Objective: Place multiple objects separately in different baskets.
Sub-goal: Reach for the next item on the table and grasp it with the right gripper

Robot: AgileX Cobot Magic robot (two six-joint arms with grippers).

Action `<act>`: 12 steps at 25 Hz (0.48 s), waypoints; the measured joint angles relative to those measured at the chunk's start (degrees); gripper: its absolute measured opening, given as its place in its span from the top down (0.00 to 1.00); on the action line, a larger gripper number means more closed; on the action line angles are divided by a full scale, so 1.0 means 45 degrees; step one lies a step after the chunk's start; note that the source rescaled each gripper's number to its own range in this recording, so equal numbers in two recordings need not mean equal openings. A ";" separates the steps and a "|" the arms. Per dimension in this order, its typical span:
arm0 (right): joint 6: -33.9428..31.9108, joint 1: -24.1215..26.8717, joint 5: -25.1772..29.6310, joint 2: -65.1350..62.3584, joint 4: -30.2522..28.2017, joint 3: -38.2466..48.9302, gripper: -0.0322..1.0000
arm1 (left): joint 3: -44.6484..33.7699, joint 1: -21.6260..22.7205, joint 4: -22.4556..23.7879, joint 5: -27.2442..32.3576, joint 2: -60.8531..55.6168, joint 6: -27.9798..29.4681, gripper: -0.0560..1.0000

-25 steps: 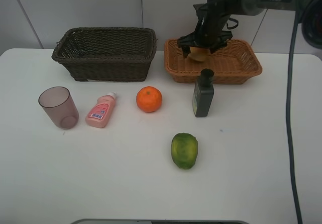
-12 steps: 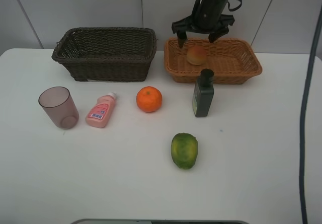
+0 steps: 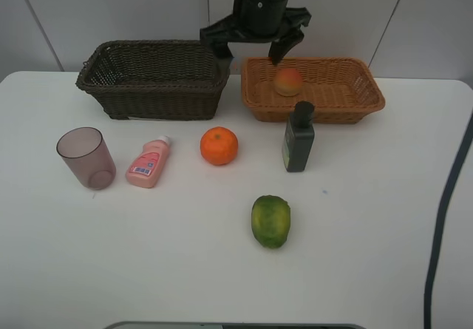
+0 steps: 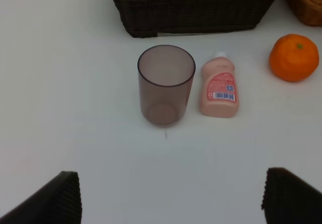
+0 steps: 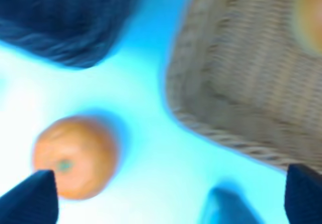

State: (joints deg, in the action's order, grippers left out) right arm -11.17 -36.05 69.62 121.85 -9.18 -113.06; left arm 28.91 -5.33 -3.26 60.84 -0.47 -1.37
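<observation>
On the left side of the white table (image 3: 369, 233), the left jaws stand wide apart and empty, well above bare tabletop. Ahead of them the translucent mauve cup (image 4: 166, 83) stands upright, and the pink bottle (image 4: 218, 85) lies on its side just beside the cup. The dark brown basket (image 4: 196, 12) sits beyond both.

Further right, the right jaws hang spread wide, holding nothing, above the gap between the dark brown basket and the tan basket (image 3: 369, 92). The step in hand looks like reaching for the next object, probably the dark brown basket. To do it well, centre the spread jaws over its right rim and come straight down, clear of the tan basket. Then close gently across the rim, since the basket may shift.

The orange lies on the table below the right jaws, toward the front and slightly left. The blurred right wrist view shows it near one fingertip. The red-yellow fruit (image 3: 288, 81) rests inside the tan basket, below and just right of these jaws. The dark green bottle (image 3: 298, 138) stands upright in front of that basket. The green-yellow fruit (image 3: 270, 221) lies farthest forward of them.
</observation>
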 joint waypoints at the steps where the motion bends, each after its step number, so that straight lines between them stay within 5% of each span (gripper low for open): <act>1: 0.0000 -0.0552 0.0037 0.0000 0.0188 0.0000 0.00 | 0.0000 0.0000 0.0000 0.0000 0.0000 0.0000 0.07; 12: -0.1290 -0.1881 -0.0195 0.0377 0.0235 0.0253 0.00 | 0.0000 0.0000 0.0000 0.0000 0.0000 0.0000 0.07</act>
State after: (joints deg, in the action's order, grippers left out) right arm -16.97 -44.52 68.74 123.55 -8.12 -111.92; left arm 28.91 -5.33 -3.26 60.84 -0.47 -1.37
